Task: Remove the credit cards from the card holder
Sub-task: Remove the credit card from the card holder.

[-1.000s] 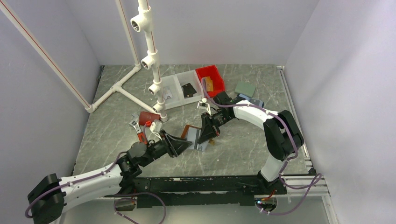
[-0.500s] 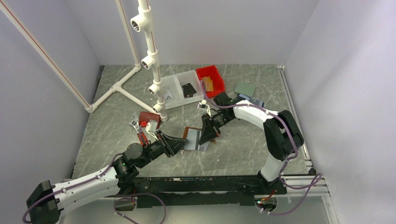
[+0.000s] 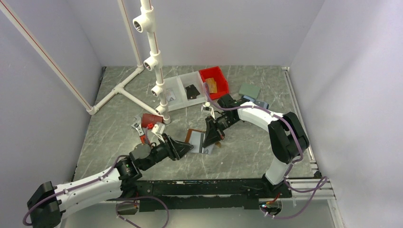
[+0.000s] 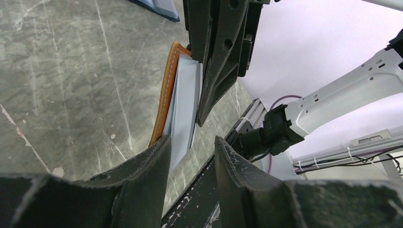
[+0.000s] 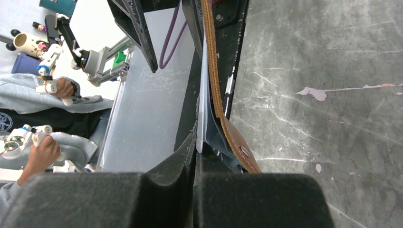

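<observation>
The card holder (image 3: 194,137) is held up in the air above mid-bench (image 3: 247,156), on edge, its brown leather cover backing the pale credit cards (image 4: 186,99) layered against it. The right gripper (image 3: 212,134) is clamped together on the card holder's far end. The left gripper (image 3: 188,147) is well above the table at the near end with its fingers (image 4: 142,183) apart, the cards' edge just beside one finger; contact cannot be told.

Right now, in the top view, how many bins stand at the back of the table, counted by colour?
Clear bins: 2
Red bin: 1
Total: 3
</observation>
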`<state>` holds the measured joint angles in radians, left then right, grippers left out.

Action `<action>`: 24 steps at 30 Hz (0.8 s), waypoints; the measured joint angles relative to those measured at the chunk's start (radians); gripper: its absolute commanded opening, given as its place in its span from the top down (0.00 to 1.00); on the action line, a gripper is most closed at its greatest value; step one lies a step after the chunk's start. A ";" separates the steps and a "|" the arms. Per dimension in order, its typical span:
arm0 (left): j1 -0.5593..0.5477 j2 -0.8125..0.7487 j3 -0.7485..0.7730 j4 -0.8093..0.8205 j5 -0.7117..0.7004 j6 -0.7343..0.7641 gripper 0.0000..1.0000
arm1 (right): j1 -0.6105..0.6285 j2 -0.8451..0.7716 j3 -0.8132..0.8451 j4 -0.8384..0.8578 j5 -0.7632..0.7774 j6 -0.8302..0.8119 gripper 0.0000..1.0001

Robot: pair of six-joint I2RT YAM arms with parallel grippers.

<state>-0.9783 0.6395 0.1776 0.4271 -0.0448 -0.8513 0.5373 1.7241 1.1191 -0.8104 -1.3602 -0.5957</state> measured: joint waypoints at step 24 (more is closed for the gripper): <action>0.000 0.088 0.015 -0.021 -0.005 -0.006 0.89 | 0.000 0.023 0.009 -0.010 0.010 -0.017 1.00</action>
<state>-0.9783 0.7277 0.1925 0.4061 -0.0494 -0.8577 0.5373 1.7470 1.1278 -0.8207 -1.3502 -0.6128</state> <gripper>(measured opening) 0.247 0.009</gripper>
